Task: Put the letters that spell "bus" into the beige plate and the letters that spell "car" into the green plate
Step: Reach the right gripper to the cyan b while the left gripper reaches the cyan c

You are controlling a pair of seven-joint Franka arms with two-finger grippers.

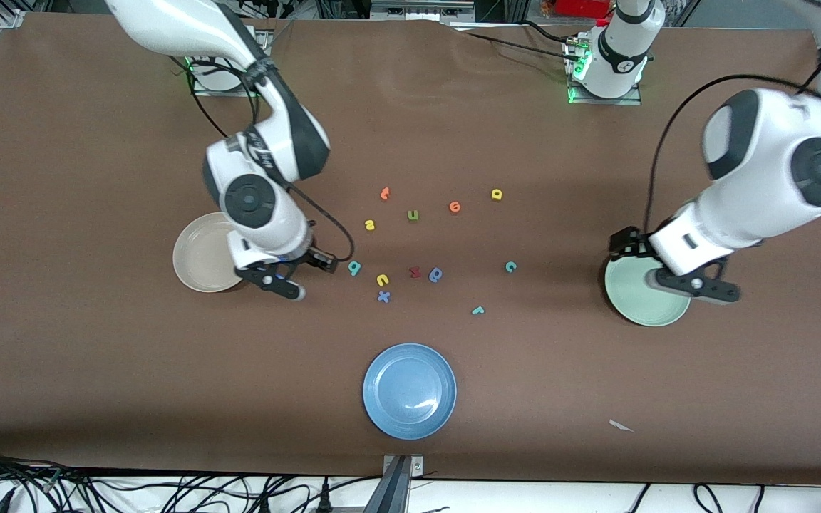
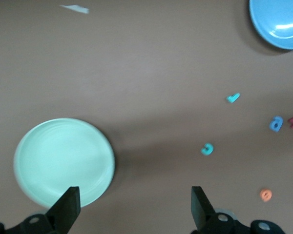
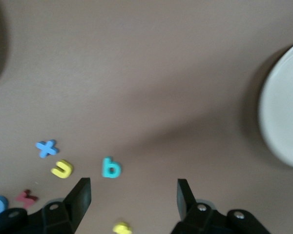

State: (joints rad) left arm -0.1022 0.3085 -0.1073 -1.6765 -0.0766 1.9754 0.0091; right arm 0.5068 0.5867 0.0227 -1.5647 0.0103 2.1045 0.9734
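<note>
The beige plate (image 1: 193, 260) (image 3: 283, 117) lies toward the right arm's end of the table, and the green plate (image 1: 642, 303) (image 2: 63, 158) toward the left arm's end. Between them lie the teal "b" (image 1: 354, 268) (image 3: 111, 167), yellow "u" (image 1: 382, 280) (image 3: 62, 168), yellow "s" (image 1: 370, 225) (image 3: 122, 227), teal "c" (image 1: 511, 266) (image 2: 207, 149), teal "r" (image 1: 477, 310) (image 2: 233, 97) and yellow round-bowled letter (image 1: 497, 194). My right gripper (image 1: 284, 279) (image 3: 132, 187) hangs open and empty over the table between the beige plate's rim and the "b". My left gripper (image 1: 695, 283) (image 2: 134, 209) is open and empty over the green plate's edge.
A blue plate (image 1: 409, 390) (image 2: 278, 22) sits nearest the front camera. Other letters lie among the task's: olive "u" (image 1: 412, 215), two orange ones (image 1: 385, 193) (image 1: 455, 206), a red one (image 1: 415, 271), a blue one (image 1: 436, 274) and a blue "x" (image 1: 383, 296). A paper scrap (image 1: 621, 425) lies near the front edge.
</note>
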